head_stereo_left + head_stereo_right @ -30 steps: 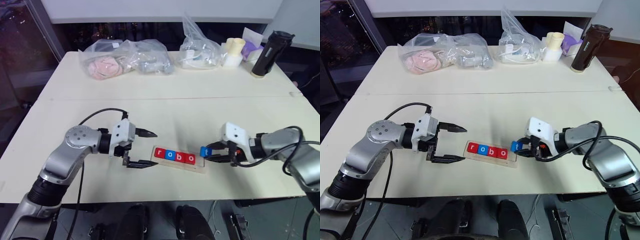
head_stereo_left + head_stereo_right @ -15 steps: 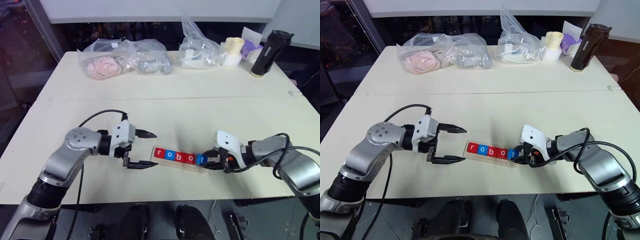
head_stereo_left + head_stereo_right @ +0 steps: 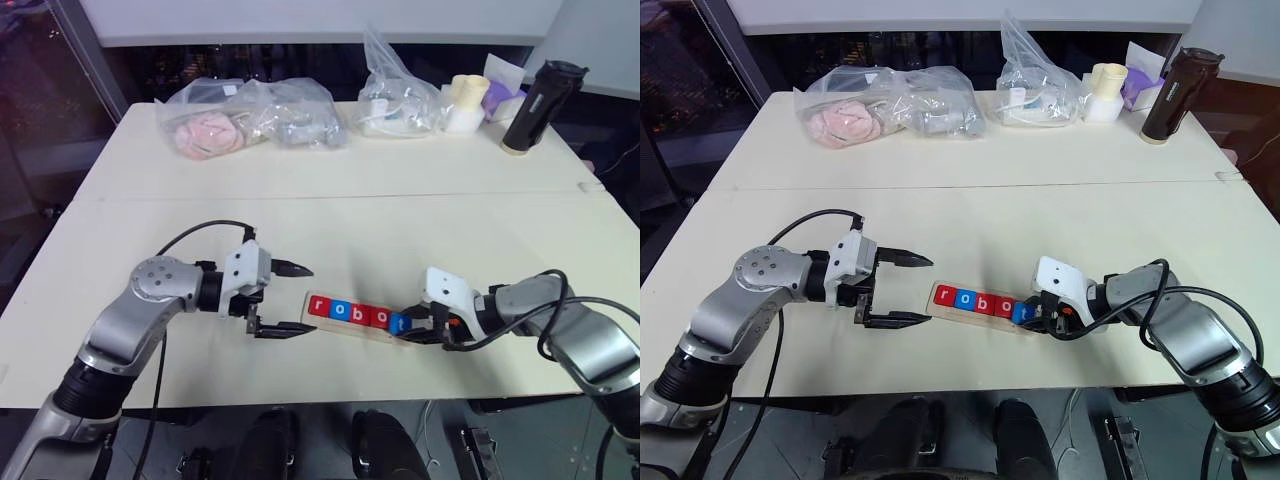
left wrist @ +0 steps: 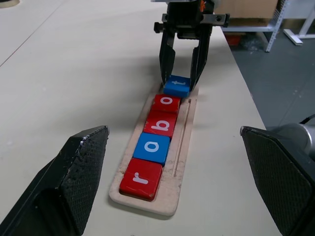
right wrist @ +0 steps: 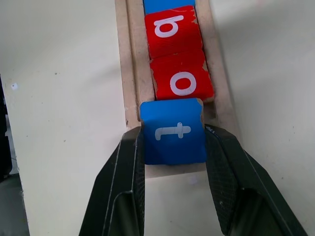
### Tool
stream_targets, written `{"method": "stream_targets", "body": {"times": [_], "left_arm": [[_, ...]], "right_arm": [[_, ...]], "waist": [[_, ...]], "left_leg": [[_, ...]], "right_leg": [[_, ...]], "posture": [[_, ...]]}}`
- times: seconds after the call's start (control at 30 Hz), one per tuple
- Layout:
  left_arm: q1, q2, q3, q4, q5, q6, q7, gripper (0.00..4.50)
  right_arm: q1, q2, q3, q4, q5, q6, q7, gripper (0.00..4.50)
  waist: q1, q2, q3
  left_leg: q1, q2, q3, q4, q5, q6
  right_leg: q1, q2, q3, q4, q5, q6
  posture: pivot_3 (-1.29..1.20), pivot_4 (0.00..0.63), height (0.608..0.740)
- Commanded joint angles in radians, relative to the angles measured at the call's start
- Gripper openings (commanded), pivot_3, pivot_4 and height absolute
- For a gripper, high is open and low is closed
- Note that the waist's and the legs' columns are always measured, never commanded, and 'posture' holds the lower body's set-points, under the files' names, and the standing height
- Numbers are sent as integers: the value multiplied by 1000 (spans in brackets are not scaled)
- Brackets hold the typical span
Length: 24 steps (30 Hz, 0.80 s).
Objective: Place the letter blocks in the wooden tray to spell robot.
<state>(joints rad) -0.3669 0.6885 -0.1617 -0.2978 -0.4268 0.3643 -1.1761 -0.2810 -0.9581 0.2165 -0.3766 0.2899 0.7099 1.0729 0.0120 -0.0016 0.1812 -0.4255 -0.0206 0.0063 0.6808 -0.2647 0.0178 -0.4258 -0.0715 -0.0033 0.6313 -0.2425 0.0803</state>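
The left claw (image 3: 285, 298) hangs released over the pale surface (image 3: 330, 215), its two black fingers spread wide, just beside the left end of the wooden tray (image 4: 184, 142) and not touching it. The tray lies near the front edge of the surface, between the two arms. In it sit four letter blocks in a row: a red r (image 4: 141, 178), a blue o (image 4: 152, 147), a red b (image 4: 160, 122) and a red o (image 4: 167, 103), each touching the next. At the tray's right end the right claw (image 5: 173, 135) is clenched on the blue t block (image 5: 173, 130), one finger against each side. The t block touches the red o. Whether it sits fully down in the tray I cannot tell; in the right wrist view its corners lie over the tray's side rails. From the head views the letter on it is small but readable, and the right claw's fingers hide the tray's end.
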Motion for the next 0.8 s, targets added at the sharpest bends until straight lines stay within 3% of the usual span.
{"method": "stream_targets", "body": {"times": [0.03,0.8], "left_arm": [[-3,7,30,-36,-19,-6,3,4500],[-13,-2,21,-30,-16,-13,1,4500]], "right_arm": [[-19,8,-3,6,-12,-20,-4,1120],[-2,-26,-34,11,-3,-16,3,1120]], "waist": [[0,0,0],[0,0,0]], "left_leg": [[0,0,0,0,0,0],[0,0,0,0,0,0]], "right_leg": [[0,0,0,0,0,0],[0,0,0,0,0,0]], "posture": [[0,150,740],[0,150,740]]}}
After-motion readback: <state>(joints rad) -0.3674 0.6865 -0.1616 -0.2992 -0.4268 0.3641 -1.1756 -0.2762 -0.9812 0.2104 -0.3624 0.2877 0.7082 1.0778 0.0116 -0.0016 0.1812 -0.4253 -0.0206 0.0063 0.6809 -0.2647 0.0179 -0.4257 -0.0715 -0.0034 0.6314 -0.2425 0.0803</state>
